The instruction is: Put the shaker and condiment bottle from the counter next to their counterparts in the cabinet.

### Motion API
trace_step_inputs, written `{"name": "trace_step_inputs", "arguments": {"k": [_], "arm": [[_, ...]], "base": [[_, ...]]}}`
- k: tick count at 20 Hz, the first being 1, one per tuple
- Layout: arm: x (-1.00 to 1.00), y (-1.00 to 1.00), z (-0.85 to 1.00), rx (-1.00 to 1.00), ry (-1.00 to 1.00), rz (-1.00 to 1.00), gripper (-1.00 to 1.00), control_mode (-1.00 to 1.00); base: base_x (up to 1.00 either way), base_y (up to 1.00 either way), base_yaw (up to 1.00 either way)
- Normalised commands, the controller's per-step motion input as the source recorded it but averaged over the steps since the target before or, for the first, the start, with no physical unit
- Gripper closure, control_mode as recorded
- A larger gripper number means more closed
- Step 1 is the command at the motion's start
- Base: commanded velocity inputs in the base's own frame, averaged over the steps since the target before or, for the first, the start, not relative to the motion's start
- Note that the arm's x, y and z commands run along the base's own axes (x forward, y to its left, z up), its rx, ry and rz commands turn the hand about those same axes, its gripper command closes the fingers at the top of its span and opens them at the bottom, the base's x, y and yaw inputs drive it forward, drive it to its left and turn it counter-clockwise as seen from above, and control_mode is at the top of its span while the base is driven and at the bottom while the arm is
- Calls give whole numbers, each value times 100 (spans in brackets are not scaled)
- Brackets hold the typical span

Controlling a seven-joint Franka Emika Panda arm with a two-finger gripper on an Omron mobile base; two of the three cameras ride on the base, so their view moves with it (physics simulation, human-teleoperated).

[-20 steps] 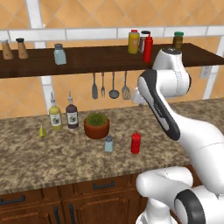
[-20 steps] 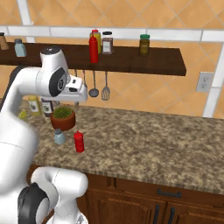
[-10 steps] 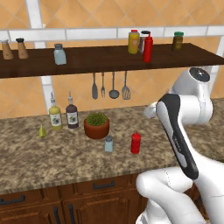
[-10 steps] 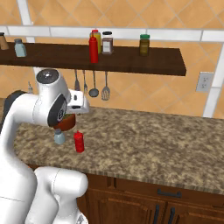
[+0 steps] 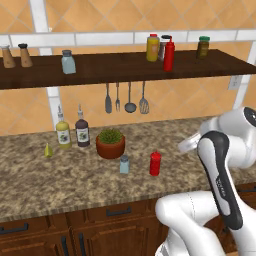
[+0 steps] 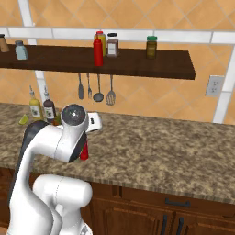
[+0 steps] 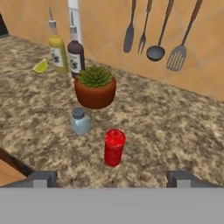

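My pincer [image 7: 112,177], fingers spread wide and empty, looks down at the counter [image 7: 175,131], where the upright red bottle [image 7: 114,147] stands just ahead between them, the shaker [image 7: 80,121] close beside it, leftward.

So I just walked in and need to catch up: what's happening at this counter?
The robot's claw is open and holds nothing, looking down at the counter. The shaker and the condiment bottle stand side by side in front of a potted plant, untouched. Their counterparts, another shaker and a taller red bottle, wait up in the cabinet.
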Motion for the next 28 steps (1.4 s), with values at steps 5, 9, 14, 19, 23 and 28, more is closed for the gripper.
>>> {"name": "trace_step_inputs", "arguments": {"k": [5,9,14,19,23,28], "arm": [[-2,0,-22,0,-5,10,-100,-100],[0,0,-37,0,0,8,-100,-100],[0,0,-19,0,0,1,-100,-100],[-1,0,-11,1,-4,0,-100,-100],[0,0,-11,0,-4,0,-100,-100],[0,0,-13,0,-4,0,-100,-100]], "base": [[0,0,0],[0,0,0],[0,0,0],[0,0,0],[0,0,0],[0,0,0]]}}
